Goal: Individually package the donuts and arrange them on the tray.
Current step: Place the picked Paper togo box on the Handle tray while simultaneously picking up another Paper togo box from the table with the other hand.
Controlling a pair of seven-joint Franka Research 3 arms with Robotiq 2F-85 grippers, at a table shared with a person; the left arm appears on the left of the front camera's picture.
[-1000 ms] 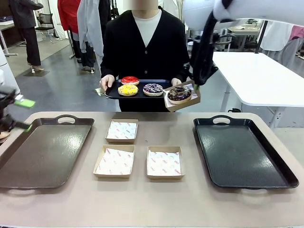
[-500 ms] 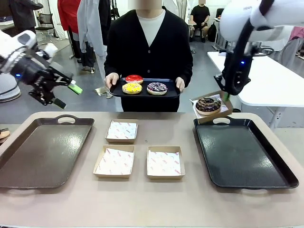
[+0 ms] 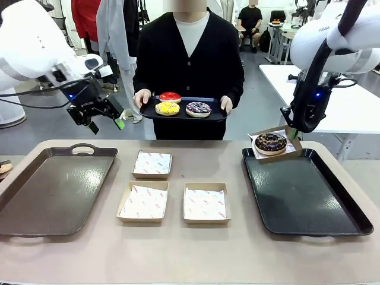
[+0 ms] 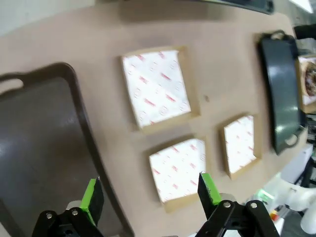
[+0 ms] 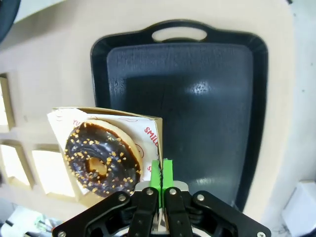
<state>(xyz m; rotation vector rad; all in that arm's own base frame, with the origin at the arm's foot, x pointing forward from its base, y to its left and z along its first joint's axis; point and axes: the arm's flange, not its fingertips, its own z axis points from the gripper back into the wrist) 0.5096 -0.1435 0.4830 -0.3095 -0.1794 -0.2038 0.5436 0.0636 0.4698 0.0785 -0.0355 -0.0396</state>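
A chocolate sprinkled donut (image 3: 271, 142) (image 5: 101, 155) lies in a paper-lined cardboard box (image 3: 284, 149) (image 5: 148, 126). My right gripper (image 3: 292, 132) (image 5: 161, 173) is shut on that box's edge and holds it just above the far left corner of the black right tray (image 3: 303, 190) (image 5: 192, 94). The person holds a small dark tray (image 3: 178, 114) with the red donut (image 3: 170, 97), yellow donut (image 3: 167, 108) and white-drizzled donut (image 3: 198, 108). My left gripper (image 3: 107, 123) (image 4: 150, 192) is open in the air, left of the person's tray, with nothing between its fingers.
Three paper-lined boxes without donuts (image 3: 152, 163) (image 3: 143, 202) (image 3: 205, 203) sit mid-table; the left wrist view looks down on them (image 4: 158, 86) (image 4: 180, 170) (image 4: 240, 143). A brown tray (image 3: 53, 190) (image 4: 39, 148) lies on the left. Another person sits behind the person.
My right gripper has carried the boxed chocolate donut from beside the person's tray down to the right tray's far corner. My left arm has swung in from the left toward the person's tray.
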